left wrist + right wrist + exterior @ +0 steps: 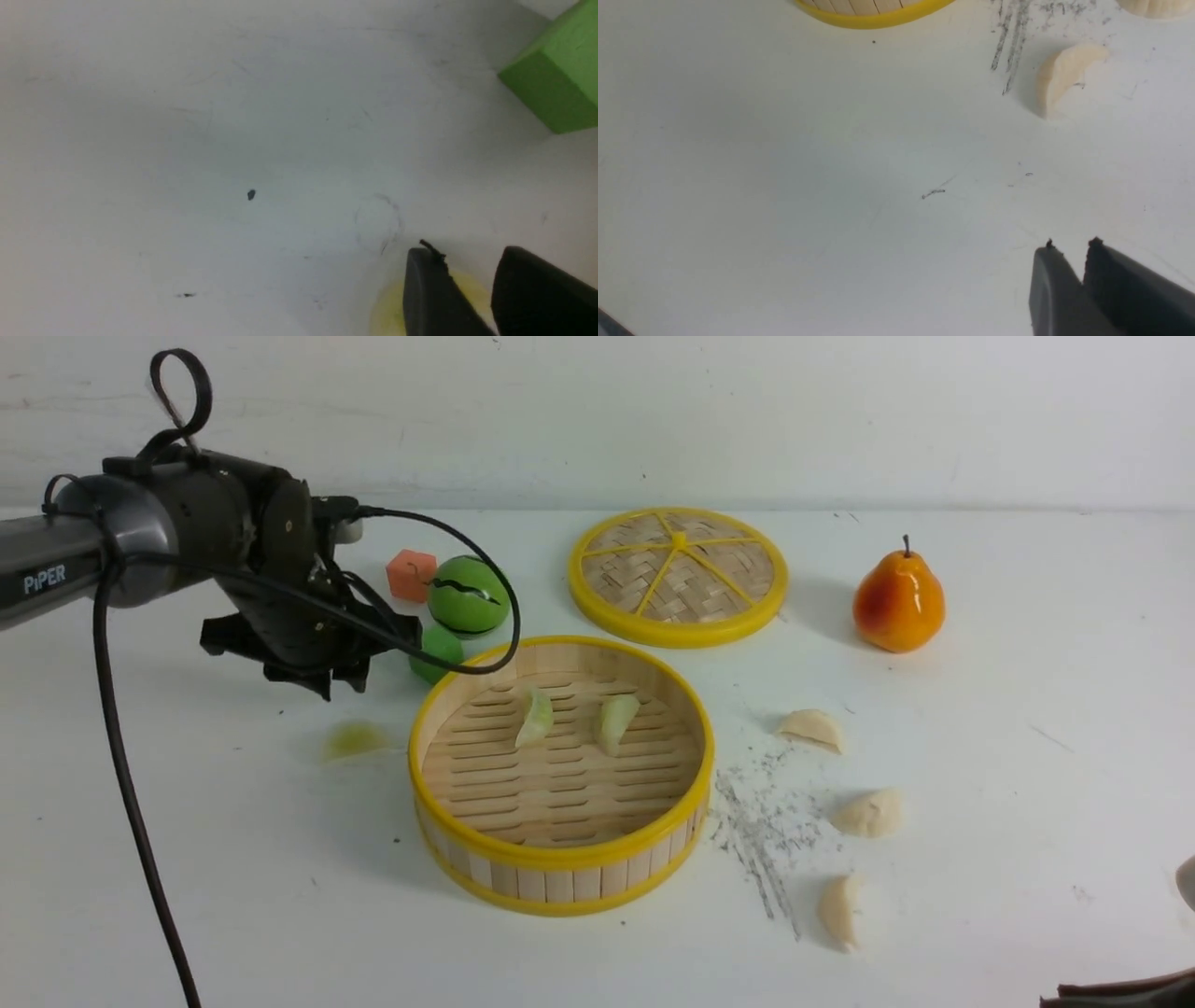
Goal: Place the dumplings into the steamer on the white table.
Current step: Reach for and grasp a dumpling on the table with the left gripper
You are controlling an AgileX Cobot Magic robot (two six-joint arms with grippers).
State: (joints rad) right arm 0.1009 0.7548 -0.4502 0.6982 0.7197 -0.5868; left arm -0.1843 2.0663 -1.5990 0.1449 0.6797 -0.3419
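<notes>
Steamer [560,882] at lower centre on white table [1027,728], two yellow-green dumplings [535,717] laid inside, third yellow-green dumpling [355,739] blurred at centre left below left gripper [317,679], fingers parted, three cream dumplings [868,812] scattered at right, right gripper [1071,252] slightly open, empty.

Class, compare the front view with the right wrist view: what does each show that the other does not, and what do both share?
Front view only: two pale green dumplings inside the steamer, the woven lid, the pear and the left gripper. Right wrist view only: the right gripper's fingers, nearly together, over the white table. Both: the steamer's yellow bottom rim, the grey scratch marks and the nearest cream dumpling.
</notes>
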